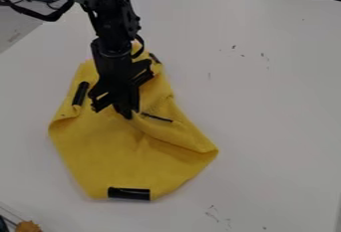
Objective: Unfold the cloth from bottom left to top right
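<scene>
- Small orange-brown lump (28, 226) lay at lower left.
- Yellow, many-sided fabric cloth (110, 151) lay partly spread on flat white counter (266, 106); side folds (202, 150) needed opening.
- Black angular pincer (127, 114) was over it, grip I could not tell.

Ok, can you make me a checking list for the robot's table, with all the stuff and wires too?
Surface: pale table with small dark marks.
Job's things: yellow cloth, creased and not lying flat, a fold running to its right corner; black strips on it, one by its near edge.
Clutter: orange-brown thing at the bottom left corner, partly cut off; can't tell what.
Gripper: black gripper, pointing down over the middle of the cloth.
Cables: black cable looping beside the arm, top left.
Surroundings: dark shapes at the top right edge, too cut off to name.
</scene>
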Robot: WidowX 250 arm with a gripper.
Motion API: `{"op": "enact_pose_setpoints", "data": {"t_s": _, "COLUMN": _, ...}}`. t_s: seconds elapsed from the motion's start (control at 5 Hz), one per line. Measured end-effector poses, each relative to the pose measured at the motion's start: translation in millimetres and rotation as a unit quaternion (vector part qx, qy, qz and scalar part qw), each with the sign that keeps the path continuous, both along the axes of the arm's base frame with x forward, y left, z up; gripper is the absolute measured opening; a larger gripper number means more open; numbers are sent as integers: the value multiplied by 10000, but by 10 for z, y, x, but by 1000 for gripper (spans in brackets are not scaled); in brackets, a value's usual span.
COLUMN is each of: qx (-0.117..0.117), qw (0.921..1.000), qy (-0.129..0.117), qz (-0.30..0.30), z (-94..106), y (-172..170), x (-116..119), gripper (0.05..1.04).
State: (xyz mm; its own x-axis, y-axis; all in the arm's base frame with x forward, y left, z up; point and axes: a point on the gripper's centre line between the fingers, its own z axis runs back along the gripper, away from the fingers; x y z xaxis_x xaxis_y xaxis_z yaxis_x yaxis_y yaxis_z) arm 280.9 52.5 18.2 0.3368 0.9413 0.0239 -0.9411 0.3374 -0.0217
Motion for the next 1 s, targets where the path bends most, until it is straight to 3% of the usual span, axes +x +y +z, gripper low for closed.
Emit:
{"op": "enact_pose_setpoints", "data": {"t_s": 0.4, "qx": 504, "qw": 9939, "qy": -323, "qz": -927, "z": 503, "y": -268, "x": 390, "gripper": 56}}
{"op": "enact_pose_setpoints", "data": {"t_s": 0.6, "qx": 642, "qw": 9859, "qy": -323, "qz": -1512, "z": 537, "y": -561, "x": 624, "gripper": 55}}
{"op": "enact_pose_setpoints", "data": {"t_s": 1.0, "qx": 469, "qw": 9651, "qy": -505, "qz": -2525, "z": 435, "y": -1108, "x": 988, "gripper": 55}}
